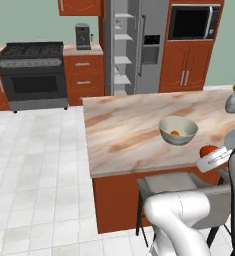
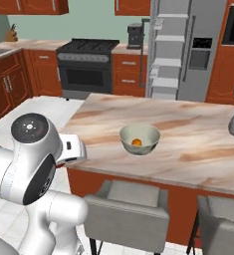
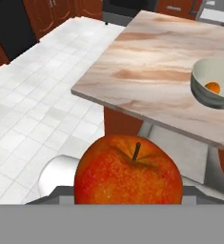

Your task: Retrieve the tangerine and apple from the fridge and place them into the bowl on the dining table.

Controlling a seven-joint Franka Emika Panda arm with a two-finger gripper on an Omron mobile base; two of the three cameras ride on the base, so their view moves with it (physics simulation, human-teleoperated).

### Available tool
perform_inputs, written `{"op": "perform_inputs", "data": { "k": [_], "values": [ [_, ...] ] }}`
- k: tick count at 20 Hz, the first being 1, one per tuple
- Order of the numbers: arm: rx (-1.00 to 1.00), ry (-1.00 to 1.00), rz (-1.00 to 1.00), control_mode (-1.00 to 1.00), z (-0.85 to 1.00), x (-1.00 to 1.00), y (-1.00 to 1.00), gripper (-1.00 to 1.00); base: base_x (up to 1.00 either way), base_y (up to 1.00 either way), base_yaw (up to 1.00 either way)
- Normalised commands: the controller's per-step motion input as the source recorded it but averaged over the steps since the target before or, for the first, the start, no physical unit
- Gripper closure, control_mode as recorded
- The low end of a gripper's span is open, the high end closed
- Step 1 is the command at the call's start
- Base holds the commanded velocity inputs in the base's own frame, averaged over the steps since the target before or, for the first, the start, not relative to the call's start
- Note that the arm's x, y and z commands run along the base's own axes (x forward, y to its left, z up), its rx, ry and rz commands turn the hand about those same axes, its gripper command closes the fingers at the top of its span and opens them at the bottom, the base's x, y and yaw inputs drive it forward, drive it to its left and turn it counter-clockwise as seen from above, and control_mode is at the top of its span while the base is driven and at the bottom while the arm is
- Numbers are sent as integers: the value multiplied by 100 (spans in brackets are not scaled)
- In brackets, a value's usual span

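Pincer (image 3: 127,202) clamped on one apple (image 3: 128,170); one tangerine (image 3: 212,87) lies in one bowl (image 3: 199,76).

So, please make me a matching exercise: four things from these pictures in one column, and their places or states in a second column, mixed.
Things:
1. tangerine
2. apple
3. bowl
4. fridge

Places or states:
A. stands on the dining table
B. one door open, white shelves showing
C. lies inside the bowl
D. held in the gripper, off the table

Pairs: 1-C, 2-D, 3-A, 4-B
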Motion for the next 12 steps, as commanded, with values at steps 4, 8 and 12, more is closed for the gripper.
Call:
{"op": "perform_inputs", "data": {
  "k": [4, 8, 12],
  "values": [
    [0, 0, 0, 100, 0, 0, 0, 100, 35, -1, 38],
    [0, 0, 0, 100, 0, 0, 0, 100, 11, -9, 15],
    [0, 0, 0, 100, 0, 0, 0, 100, 0, -17, 1]
  ]
}}
